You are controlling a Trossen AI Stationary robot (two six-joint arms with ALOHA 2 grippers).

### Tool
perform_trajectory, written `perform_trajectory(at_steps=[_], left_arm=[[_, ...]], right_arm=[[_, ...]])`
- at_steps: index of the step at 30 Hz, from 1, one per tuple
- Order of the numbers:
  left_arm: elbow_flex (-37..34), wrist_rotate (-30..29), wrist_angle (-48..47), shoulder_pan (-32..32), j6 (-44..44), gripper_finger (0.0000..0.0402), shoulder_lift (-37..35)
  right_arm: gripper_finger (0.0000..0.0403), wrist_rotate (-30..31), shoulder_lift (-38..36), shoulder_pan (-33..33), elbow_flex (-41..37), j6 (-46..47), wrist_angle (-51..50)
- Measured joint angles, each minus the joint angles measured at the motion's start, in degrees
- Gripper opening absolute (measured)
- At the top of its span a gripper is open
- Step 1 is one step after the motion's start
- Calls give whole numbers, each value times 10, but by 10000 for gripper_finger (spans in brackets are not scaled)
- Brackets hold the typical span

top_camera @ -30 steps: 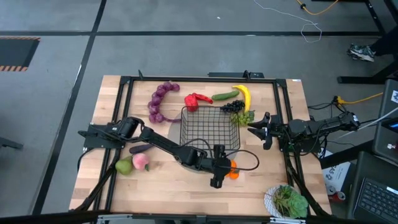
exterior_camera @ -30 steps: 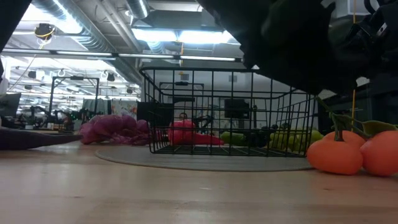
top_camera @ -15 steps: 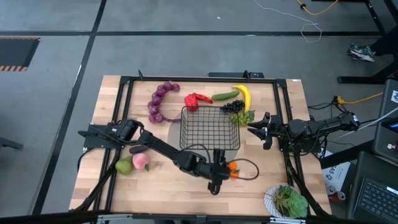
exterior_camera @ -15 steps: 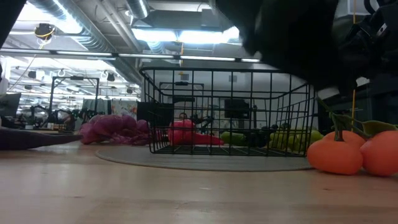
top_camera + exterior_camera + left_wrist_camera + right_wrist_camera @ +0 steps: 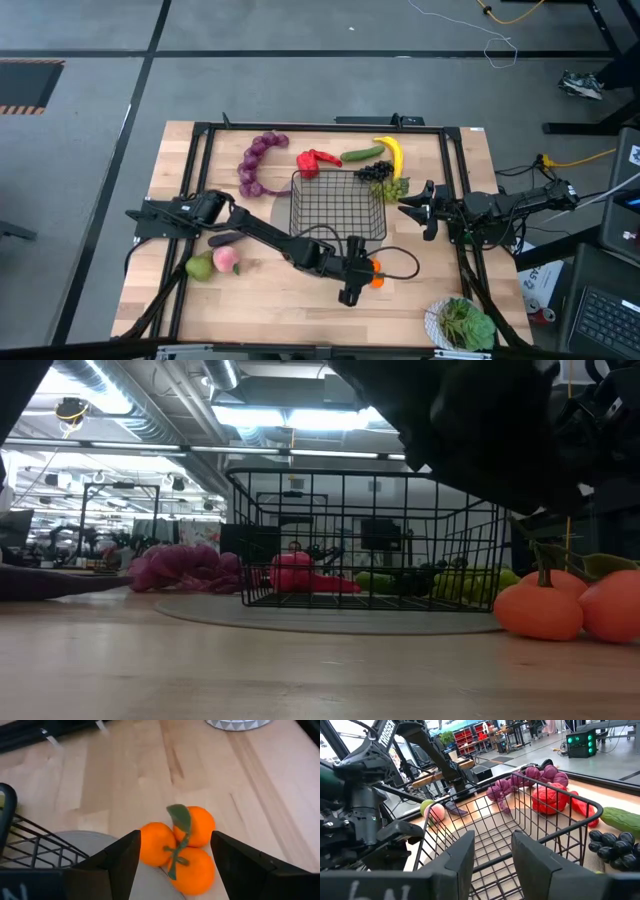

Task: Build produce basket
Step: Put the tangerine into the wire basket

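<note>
On the pale wooden bench (image 5: 260,300), my left pincer (image 5: 172,851) hangs spread over the cluster of three orange toy oranges (image 5: 179,849) near the front edge, just beside the empty square black wire basket (image 5: 338,208) at mid-bench, so I judge the next move is to lower, close and lift them in.

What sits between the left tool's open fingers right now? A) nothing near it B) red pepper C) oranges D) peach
C: the left wrist view shows the left tool open astride the oranges, which lie on the table just outside the basket.
</note>
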Motion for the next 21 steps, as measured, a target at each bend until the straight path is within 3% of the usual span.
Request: perform_trajectory(at_steps=[14, 21], left_arm=[[-1, -21, -5, 1, 37, 237, 0], [-2, -96, 10, -26, 86, 237, -6]], right_arm=[[130, 0, 0, 0, 0, -16, -2], [130, 0, 0, 0, 0, -15, -2]])
